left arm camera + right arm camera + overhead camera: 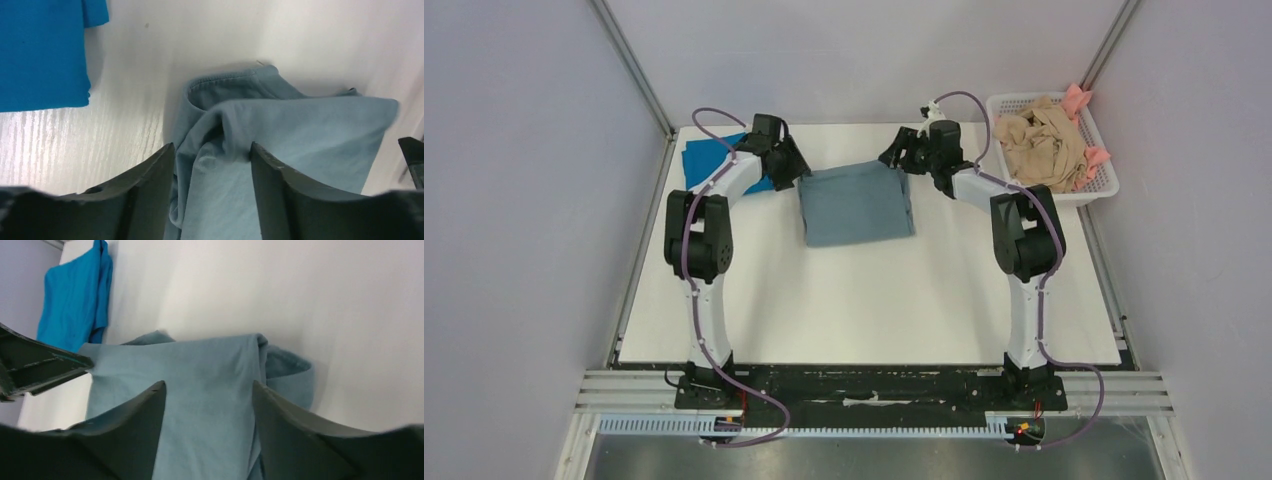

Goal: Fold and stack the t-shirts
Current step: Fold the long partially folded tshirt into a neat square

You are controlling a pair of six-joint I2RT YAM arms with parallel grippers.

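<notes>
The dusty grey-blue t-shirt (856, 204) lies folded into a rough rectangle at the table's far middle. My left gripper (796, 170) is open at its far left corner, jaws either side of bunched collar cloth (220, 125). My right gripper (902, 158) is open at its far right corner, jaws spread over the flat top layer (190, 360). In the wrist views the left gripper (212, 146) and right gripper (208, 384) hold nothing pinched. The bright blue t-shirt (709, 160) lies folded at the far left, also seen in the left wrist view (40, 50) and the right wrist view (75, 295).
A white basket (1104, 185) stands at the far right of the table, holding a crumpled beige shirt (1039, 140) and a pink one (1079, 100). Grey walls close in the table on the left, back and right.
</notes>
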